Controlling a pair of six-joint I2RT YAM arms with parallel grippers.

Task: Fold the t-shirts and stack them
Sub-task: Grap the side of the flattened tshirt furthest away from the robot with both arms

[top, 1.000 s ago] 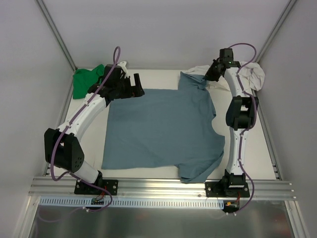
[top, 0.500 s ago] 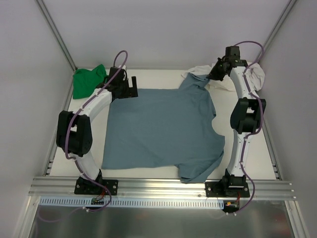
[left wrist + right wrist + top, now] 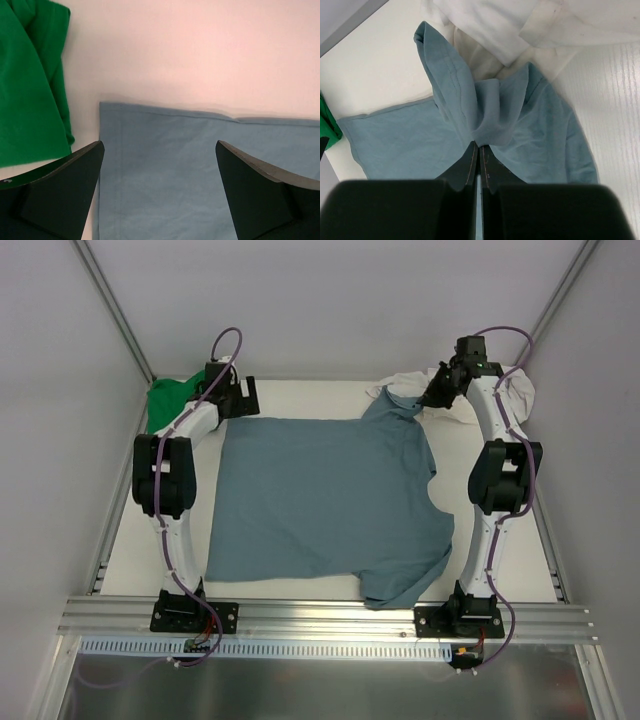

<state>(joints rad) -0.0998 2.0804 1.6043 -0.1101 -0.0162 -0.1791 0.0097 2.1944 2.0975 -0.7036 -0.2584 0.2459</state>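
Evidently the flattening step is going on, with no fold made yet. The blue shirt (image 3: 330, 500) is lying mostly flat across the middle of the table (image 3: 520, 540), with one sleeve rumpling at its near right corner. At its far left corner the left gripper (image 3: 160, 145) is hovering with jaws spread wide, holding nothing, and the hem corner is lying just below them. At the far right the right gripper (image 3: 479, 145) is pinching a bunched fold of the same shirt and lifting it off the table. Beyond, the green shirt (image 3: 170, 405) is sitting crumpled in the far left corner and the cream shirt (image 3: 510, 390) in the far right. The next move is probably calling for the left gripper to drop and close on that hem corner, so both arms can pull the far edge taut.
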